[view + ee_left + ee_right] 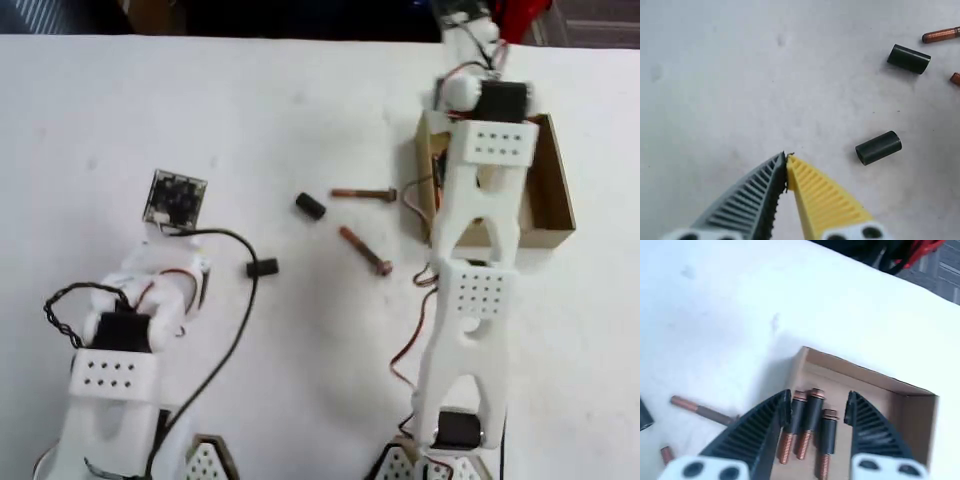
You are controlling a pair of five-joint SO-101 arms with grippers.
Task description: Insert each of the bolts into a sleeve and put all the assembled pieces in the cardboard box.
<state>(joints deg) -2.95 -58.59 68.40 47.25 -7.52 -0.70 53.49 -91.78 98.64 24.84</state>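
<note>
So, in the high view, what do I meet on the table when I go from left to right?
left arm → black sleeve beside the cable → second black sleeve → cardboard box. The level bolt and the slanted bolt lie between the second sleeve and the box, but overlap each other, so they are left unordered.

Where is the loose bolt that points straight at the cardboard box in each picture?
High view: the bolt lies mid-table, between the black sleeve and the cardboard box.
Left wrist view: the bolt is just past that black sleeve, cut off by the picture's edge.
Right wrist view: the bolt lies on the table just outside the cardboard box.
Shared landmark: the black sleeve at the bolt's tip.
</note>
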